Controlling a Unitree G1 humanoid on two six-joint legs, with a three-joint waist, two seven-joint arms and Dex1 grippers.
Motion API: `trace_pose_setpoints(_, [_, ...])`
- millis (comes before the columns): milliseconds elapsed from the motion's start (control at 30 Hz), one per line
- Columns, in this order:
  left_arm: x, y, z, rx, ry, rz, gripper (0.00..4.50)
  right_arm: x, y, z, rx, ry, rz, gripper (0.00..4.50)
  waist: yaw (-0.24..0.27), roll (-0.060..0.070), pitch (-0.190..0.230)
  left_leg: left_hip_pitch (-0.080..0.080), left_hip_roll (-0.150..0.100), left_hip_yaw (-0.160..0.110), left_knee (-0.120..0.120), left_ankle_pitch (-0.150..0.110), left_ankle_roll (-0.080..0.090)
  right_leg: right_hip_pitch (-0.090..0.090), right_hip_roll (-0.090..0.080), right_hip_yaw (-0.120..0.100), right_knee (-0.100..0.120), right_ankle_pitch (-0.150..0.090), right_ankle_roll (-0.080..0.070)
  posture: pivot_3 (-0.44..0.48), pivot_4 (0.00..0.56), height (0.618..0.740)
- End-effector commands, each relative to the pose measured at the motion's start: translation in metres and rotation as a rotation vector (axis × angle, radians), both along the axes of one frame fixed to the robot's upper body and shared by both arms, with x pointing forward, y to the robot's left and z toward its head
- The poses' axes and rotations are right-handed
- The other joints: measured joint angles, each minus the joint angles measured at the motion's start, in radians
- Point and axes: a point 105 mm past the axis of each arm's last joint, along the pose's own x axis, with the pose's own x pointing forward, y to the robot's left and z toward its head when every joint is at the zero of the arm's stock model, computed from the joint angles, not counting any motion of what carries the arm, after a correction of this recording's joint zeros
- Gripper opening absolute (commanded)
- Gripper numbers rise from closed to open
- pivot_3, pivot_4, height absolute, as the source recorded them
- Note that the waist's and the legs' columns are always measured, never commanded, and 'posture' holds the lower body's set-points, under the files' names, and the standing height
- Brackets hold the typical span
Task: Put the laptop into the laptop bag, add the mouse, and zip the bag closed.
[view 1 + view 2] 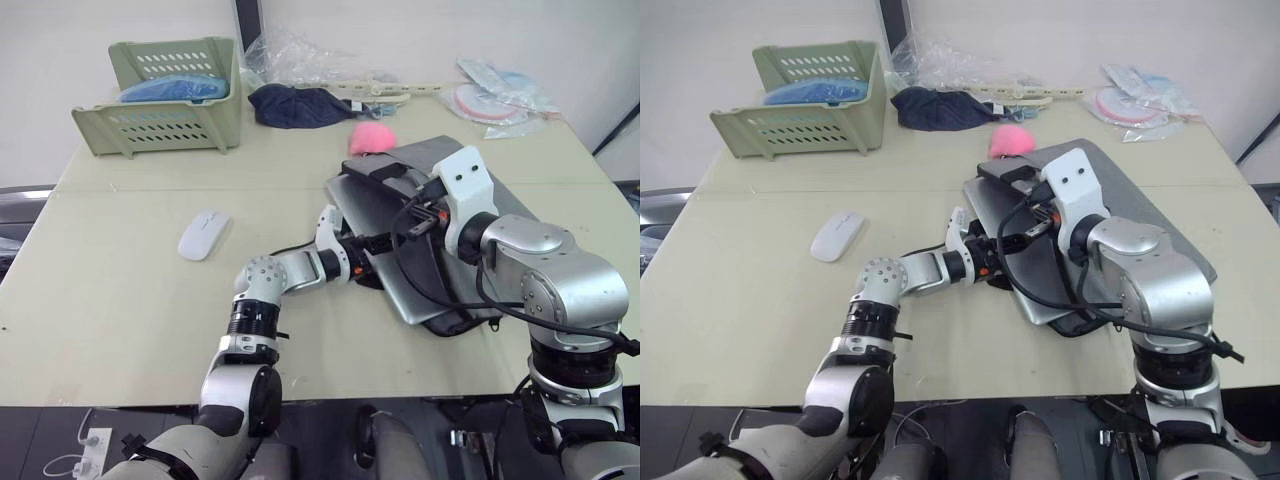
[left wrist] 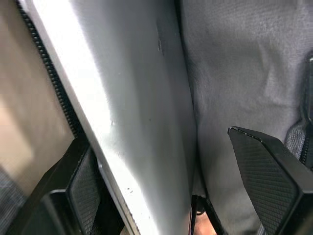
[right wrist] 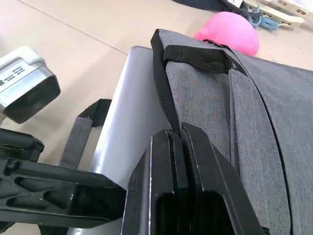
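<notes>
The silver laptop lies partly inside the grey laptop bag at the table's right of centre, its left edge sticking out of the open side. My left gripper is open, its two fingers astride that exposed laptop edge. My right gripper is shut, its tips at the black edging of the bag's top flap; whether fabric is pinched between them is hidden. The pink pompom rests at the bag's far corner. The white mouse lies alone on the table to the left.
A green plastic basket holding something blue stands at the far left. A dark blue cloth bundle, clear plastic wrapping and packaged items line the back edge. The bag's black strap lies on the table beside the laptop.
</notes>
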Motion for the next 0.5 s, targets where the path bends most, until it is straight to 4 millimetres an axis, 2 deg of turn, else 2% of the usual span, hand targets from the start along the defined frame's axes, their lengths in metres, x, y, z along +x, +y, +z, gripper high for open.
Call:
trace_pose_setpoints(33, [-0.001, 0.006, 0.0, -0.006, -0.006, 0.013, 4.08, -0.006, 0.004, 0.017, 0.003, -0.083, 0.021, 0.0, 0.0, 0.0, 0.0, 0.0, 0.0, 0.0, 0.0, 0.0, 0.0, 0.0, 0.0, 0.0, 0.0, 0.0, 0.0, 0.0, 0.15, 0.74])
trace_pose_setpoints(267, [-0.001, 0.007, -0.011, -0.013, 0.029, 0.035, 4.08, -0.006, 0.004, 0.017, 0.002, -0.085, 0.021, 0.0, -0.001, 0.0, 0.0, 0.0, 0.0, 0.0, 0.0, 0.0, 0.0, 0.0, 0.0, 0.0, 0.0, 0.0, 0.0, 0.0, 0.15, 0.74])
trace_pose_setpoints(367, [-0.001, 0.007, -0.016, -0.006, 0.034, 0.041, 3.3, -0.006, 0.004, 0.018, 0.003, -0.088, 0.021, 0.0, -0.001, 0.0, 0.0, 0.001, 0.0, 0.001, 0.0, 0.0, 0.0, 0.0, 0.0, 0.001, 0.0, 0.0, 0.0, 0.0, 0.15, 0.74])
trace_pose_setpoints(500, [-0.001, 0.006, -0.017, -0.004, 0.038, 0.041, 1.32, -0.006, 0.005, 0.019, 0.003, -0.089, 0.022, 0.0, 0.0, 0.001, 0.0, 0.0, 0.0, 0.001, 0.0, 0.0, 0.0, 0.0, 0.0, 0.001, 0.0, 0.0, 0.0, 0.0, 0.15, 0.74])
